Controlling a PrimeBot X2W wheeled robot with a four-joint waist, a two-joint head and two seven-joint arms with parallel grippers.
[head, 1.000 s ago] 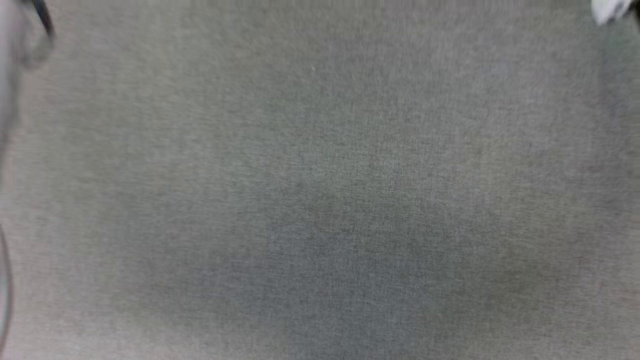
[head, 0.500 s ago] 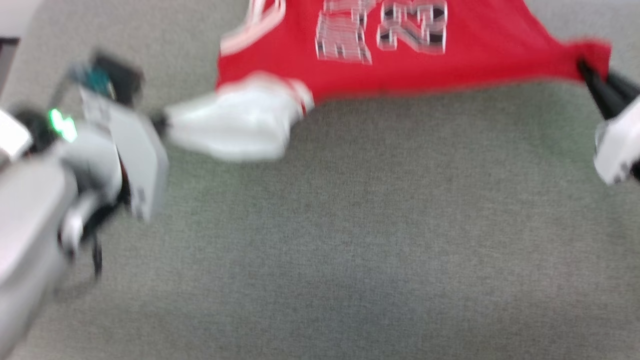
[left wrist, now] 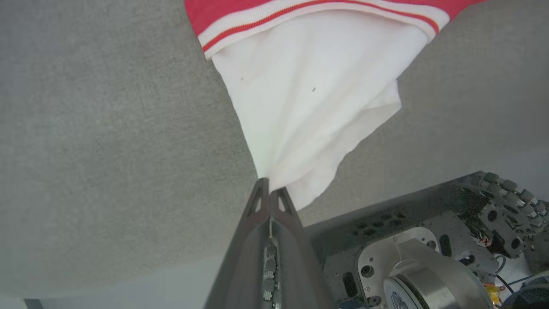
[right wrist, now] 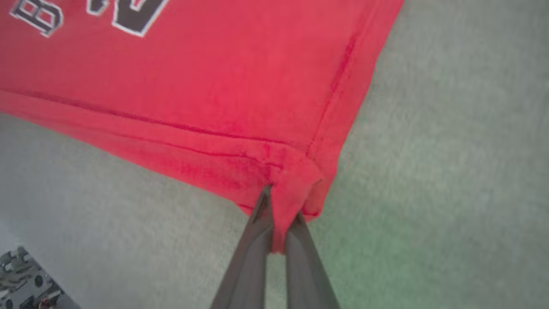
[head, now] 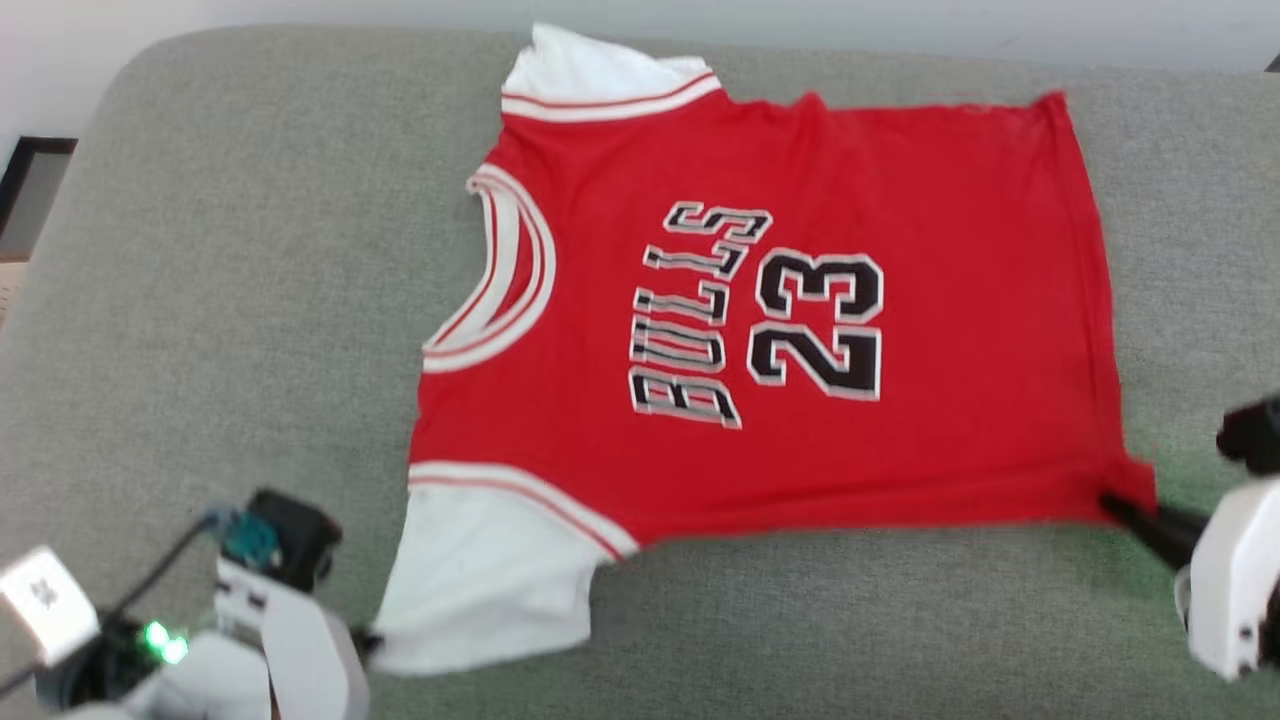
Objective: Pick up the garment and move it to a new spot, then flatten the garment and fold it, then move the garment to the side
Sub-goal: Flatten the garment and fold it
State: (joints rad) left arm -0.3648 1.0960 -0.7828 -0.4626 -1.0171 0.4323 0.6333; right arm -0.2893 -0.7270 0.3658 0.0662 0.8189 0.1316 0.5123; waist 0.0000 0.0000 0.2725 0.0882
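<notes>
Now, with the garment [head: 900,440] spread face-up on the grey cushion [head: 230,300], the left gripper [left wrist: 269,189] clamped on its white sleeve [left wrist: 309,98] and the right gripper [right wrist: 276,204] on a red hem corner [right wrist: 296,169], uneven pulling could bunch it or slip a thin pinch free.
</notes>
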